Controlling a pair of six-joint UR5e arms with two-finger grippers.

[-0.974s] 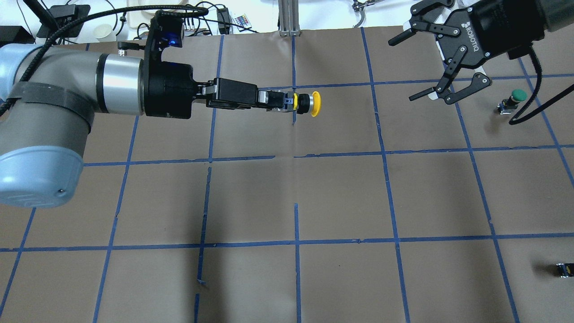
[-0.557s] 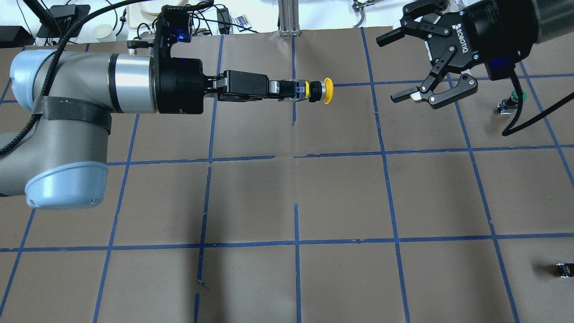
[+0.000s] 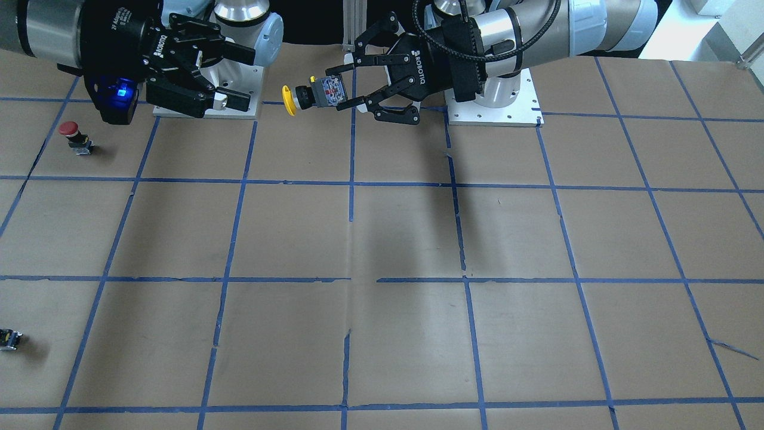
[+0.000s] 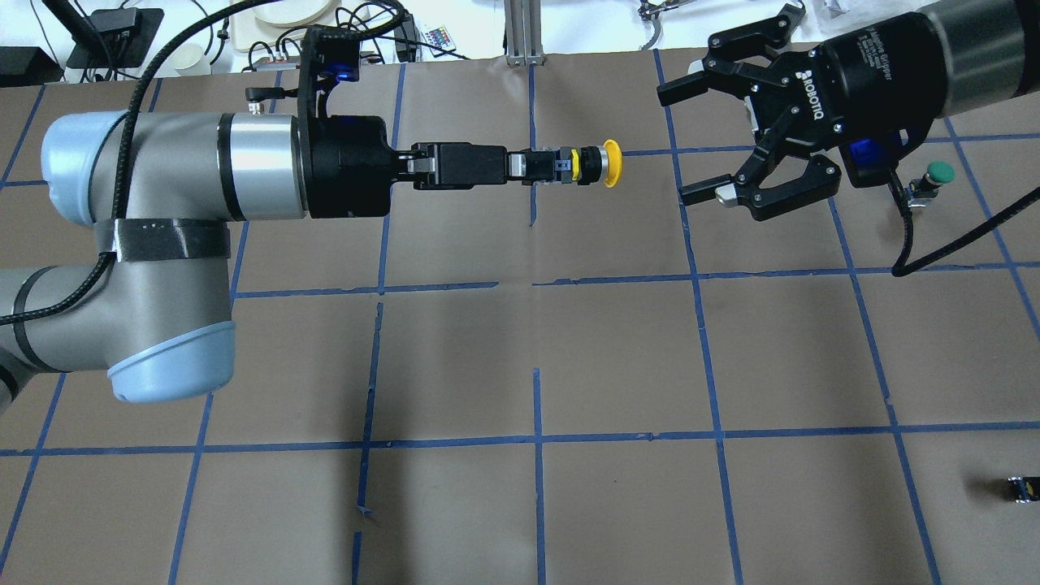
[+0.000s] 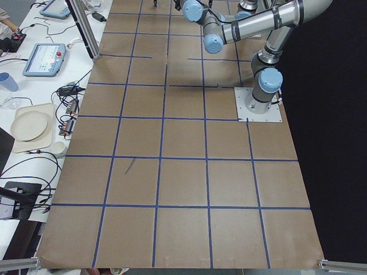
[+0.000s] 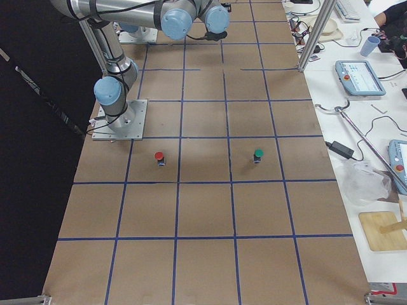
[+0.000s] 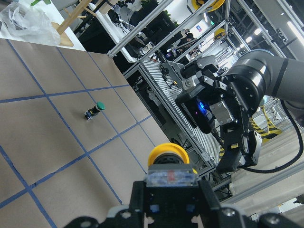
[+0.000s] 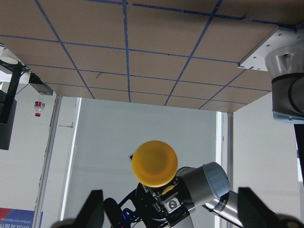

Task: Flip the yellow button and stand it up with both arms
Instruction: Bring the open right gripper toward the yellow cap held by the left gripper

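- room: a white bench (image 6: pixel 381 127) runs along the table's side opposite the robot and carries cables, a plate, cups and control pendants. Aluminium posts stand at that edge.
- table (image 4: pixel 617 357): covered in brown paper and gridded with blue tape that is broken in places. Soft shadows lie across the middle.
- left arm (image 4: pixel 162 187): silver with blue caps, reaching level over the table. Its base is cut off in the overhead view.
- right arm (image 4: pixel 967 49): enters at the top corner, mostly out of frame. Both side views crop the grippers at their upper edge.
- left gripper (image 4: pixel 532 165): fingers clamped on the body of the yellow button (image 4: pixel 591 163), leaving most of it in view.
- right gripper (image 4: pixel 686 145): fingers spread wide, facing the cap and clear of it.
- yellow button: held in the air above the table, lying level, cap toward the right gripper. The right wrist view shows the cap centred between the spread fingers.
- green-capped button (image 4: pixel 934 177): upright on the paper, beside the right gripper's hanging cable.
- red-capped button (image 3: pixel 73 134): upright on the paper, near the front view's left edge.
- small dark item (image 4: pixel 1022 487): at the frame edge, too small to identify.
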